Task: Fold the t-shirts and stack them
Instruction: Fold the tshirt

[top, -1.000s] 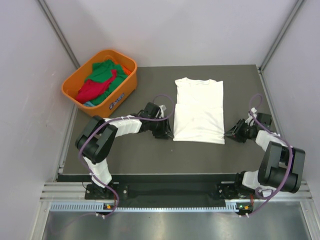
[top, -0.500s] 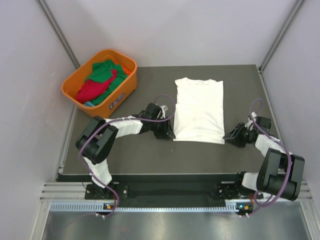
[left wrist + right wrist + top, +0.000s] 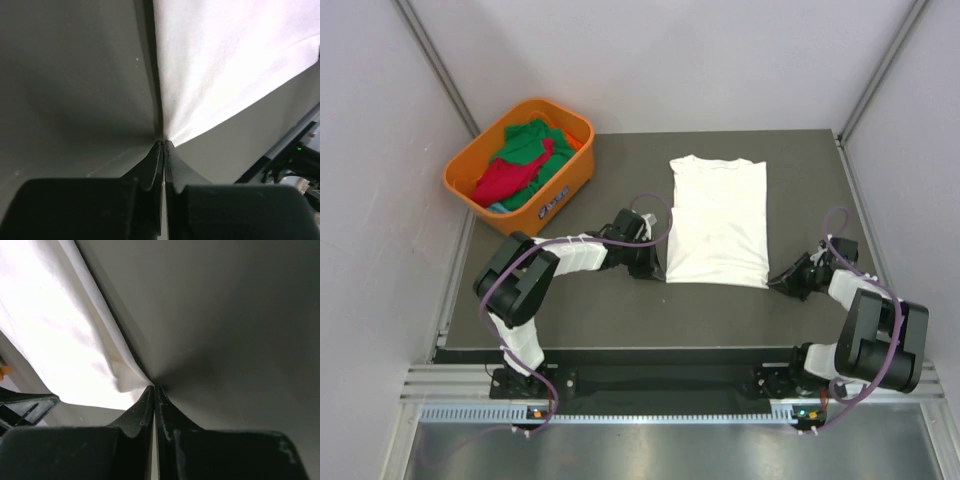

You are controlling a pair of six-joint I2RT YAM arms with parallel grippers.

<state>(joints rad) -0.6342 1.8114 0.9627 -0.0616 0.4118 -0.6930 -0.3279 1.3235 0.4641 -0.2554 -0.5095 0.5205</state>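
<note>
The tabletop (image 3: pixel 720 320) carries one shirt, and you are early in the job. The white shirt (image 3: pixel 718 225) lies flat at the middle, collar toward the far edge and folded edge toward the arm bases. No sleeves stick out at its sides, so the lengthwise folds look done and it reads as a neat long rectangle. A first crosswise fold, hem up partway toward the collar, is already made.

The orange basket (image 3: pixel 575 165) sits at the far left corner of the tabletop, well apart from the white shirt. In it a green shirt (image 3: pixel 525 140) and a red shirt (image 3: pixel 500 182) lie crumpled together, neither one folded. No stack exists yet, so most of the work is ahead of you.

Your left end effector (image 3: pixel 657 268) is at the near left folded corner. In its wrist view the fingers are pressed together with the cloth drawn to a point at their tips, so it looks pinched on that corner. Your right end effector (image 3: pixel 778 281) is at the near right folded corner, fingers likewise pressed together where the cloth puckers. Both corners seem secured for the lift that would carry the folded edge toward the collar.
</note>
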